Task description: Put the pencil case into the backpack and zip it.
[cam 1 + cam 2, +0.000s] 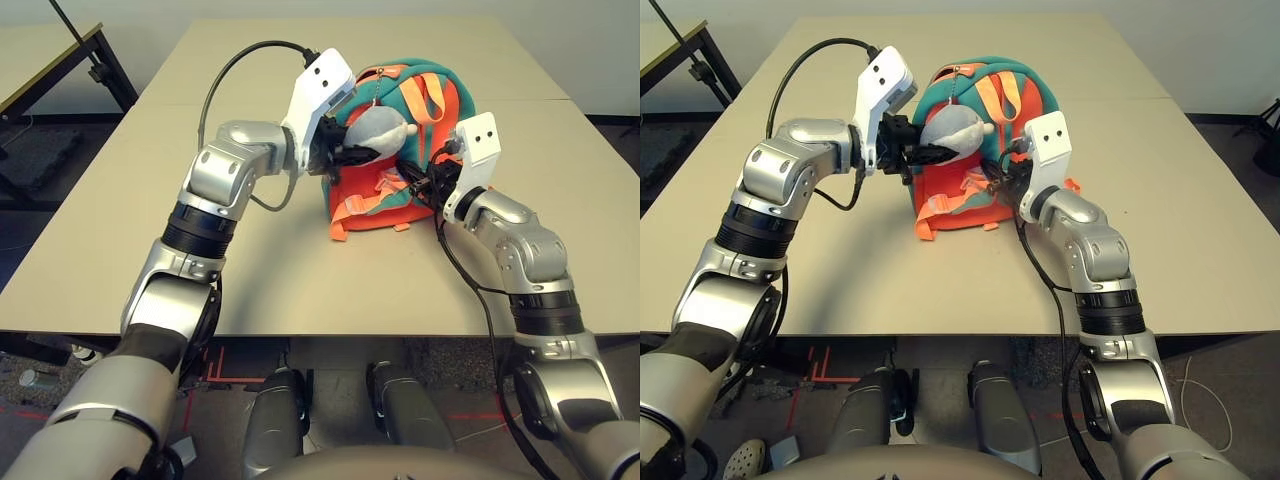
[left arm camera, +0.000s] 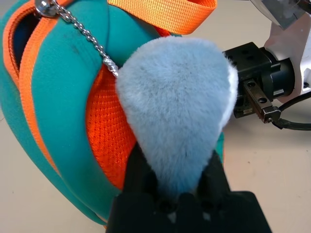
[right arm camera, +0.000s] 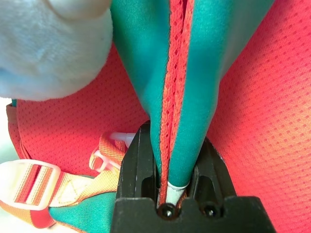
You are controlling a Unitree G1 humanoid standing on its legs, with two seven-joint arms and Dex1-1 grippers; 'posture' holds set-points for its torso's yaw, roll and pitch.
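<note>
The backpack (image 1: 395, 150) stands on the desk (image 1: 150, 250). The right claw (image 3: 177, 191) pinches a teal fold of it; the left claw (image 2: 177, 179) pinches the grey plush charm (image 2: 180, 107). To zip cleanly, keep the fold taut and pull steadily along the zipper

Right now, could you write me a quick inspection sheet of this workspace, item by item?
Surface: beige table, bare around the bag.
Job's things: backpack stands mid-table, orange panel and straps facing me; its grey plush charm hangs on a bead chain. Pencil case: nothing seen.
Clutter: nothing seen.
Grippers: left gripper has its fingers closed on the plush charm's narrow end; right gripper has its fingers shut on a teal fold of the backpack.
Cables: black cable loops from the left wrist; another runs along the right forearm.
Surroundings: second table at far left, dark floor.
</note>
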